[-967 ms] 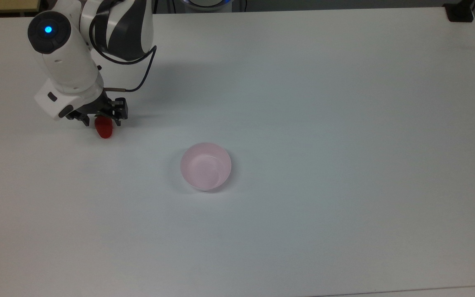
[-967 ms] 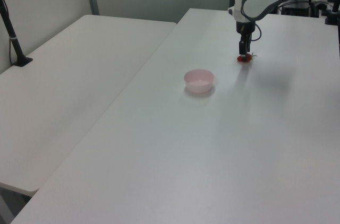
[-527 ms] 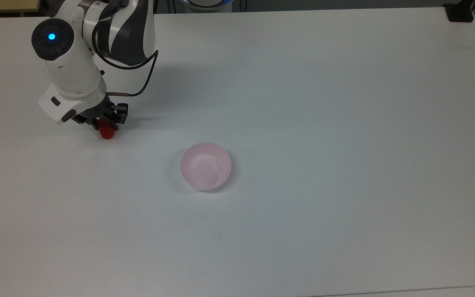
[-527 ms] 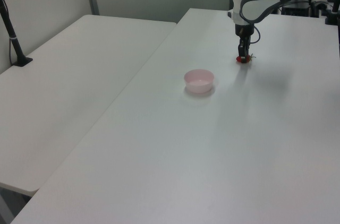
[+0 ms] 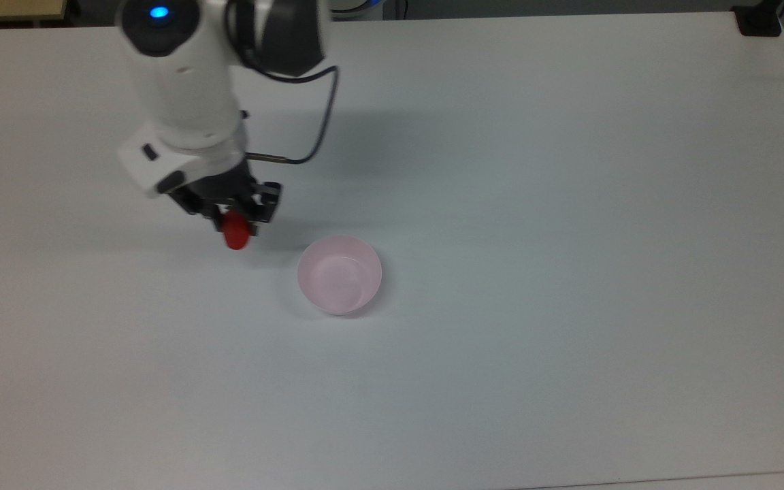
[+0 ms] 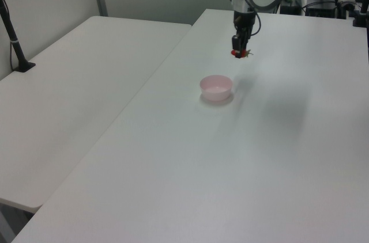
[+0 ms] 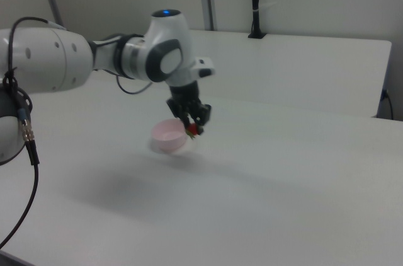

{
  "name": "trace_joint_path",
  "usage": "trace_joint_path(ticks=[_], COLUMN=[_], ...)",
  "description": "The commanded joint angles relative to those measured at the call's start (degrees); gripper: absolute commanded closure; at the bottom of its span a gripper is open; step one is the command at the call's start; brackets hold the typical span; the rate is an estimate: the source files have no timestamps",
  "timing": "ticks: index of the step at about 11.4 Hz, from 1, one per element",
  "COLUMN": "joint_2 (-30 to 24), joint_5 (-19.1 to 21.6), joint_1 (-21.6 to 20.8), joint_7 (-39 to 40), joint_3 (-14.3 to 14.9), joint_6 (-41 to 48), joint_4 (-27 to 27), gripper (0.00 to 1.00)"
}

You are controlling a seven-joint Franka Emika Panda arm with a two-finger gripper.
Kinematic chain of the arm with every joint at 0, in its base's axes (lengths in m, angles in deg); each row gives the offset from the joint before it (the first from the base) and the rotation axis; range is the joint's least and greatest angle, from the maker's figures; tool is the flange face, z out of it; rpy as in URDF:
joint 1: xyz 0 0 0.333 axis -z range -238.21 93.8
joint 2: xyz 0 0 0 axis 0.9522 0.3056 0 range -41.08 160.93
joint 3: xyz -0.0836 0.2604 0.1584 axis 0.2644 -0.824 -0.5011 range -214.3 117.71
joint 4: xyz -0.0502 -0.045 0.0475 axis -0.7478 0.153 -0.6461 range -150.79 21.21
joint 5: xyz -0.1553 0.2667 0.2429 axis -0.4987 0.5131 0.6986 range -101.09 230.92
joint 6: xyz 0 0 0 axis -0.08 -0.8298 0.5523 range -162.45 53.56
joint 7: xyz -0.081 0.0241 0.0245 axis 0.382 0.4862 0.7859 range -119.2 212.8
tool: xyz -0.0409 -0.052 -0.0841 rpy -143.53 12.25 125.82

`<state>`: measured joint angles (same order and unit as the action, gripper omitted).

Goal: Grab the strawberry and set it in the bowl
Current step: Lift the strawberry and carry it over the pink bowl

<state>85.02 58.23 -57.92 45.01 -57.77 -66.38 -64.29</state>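
the table (image 5: 569, 204) is wide, white and bare, so a dropped fruit would have plenty of room to roll away. the arm (image 5: 188, 82) reaches over the top view's upper left, wrist pointing down.

the bowl (image 5: 339, 274) sits upright near the table's middle, with nothing in it. in the top view it lies to the lower right of the gripper, near but not under it. it looks light, so a low pass could clip its rim and tip or shove it.

the gripper (image 5: 234, 219) hangs above the table with its fingers closed on the strawberry (image 5: 236, 235). the left view shows the strawberry (image 6: 238, 53) well clear of the surface, higher than the bowl (image 6: 216, 87).

the fruit is glossy and tapered, and in the top view most of the red body sticks out below the fingers. still, the hold looks to be around its middle, though i cannot tell how much of it is pinched. that is the main risk: a quick swing or a sudden stop could let it slide out or pivot in the grip.

the other risk is aim. the bowl is small, so opening off-centre, or from too high, could bounce the strawberry off the rim and onto the table.
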Motion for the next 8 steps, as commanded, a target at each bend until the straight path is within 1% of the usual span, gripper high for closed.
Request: trace_joint_path(ticks=[1,3,4,5,6,7,8], joint_2=[0.5,1.9,2.8,3.1,3.1,3.0,2.4], joint_5=[0.5,0.8,0.7,0.5,0.2,0.1,0.0], joint_1=[-6.4,-9.3,-10.1,-10.2,-10.1,-10.1,-10.2], joint_7=[-7.5,-11.4,-12.7,-13.0,-12.5,-12.4,-12.4], joint_3=[-0.4,-0.4,-0.3,-0.3,-0.3,-0.1,0.2], joint_6=[0.5,-6.5,-8.7,-8.8,-8.8,-8.3,-7.1], joint_4=[0.3,-0.1,-0.1,-0.1,-0.2,-0.2,-0.3], gripper=[0.79,0.79,0.76,0.68,0.57,0.28,0.22])
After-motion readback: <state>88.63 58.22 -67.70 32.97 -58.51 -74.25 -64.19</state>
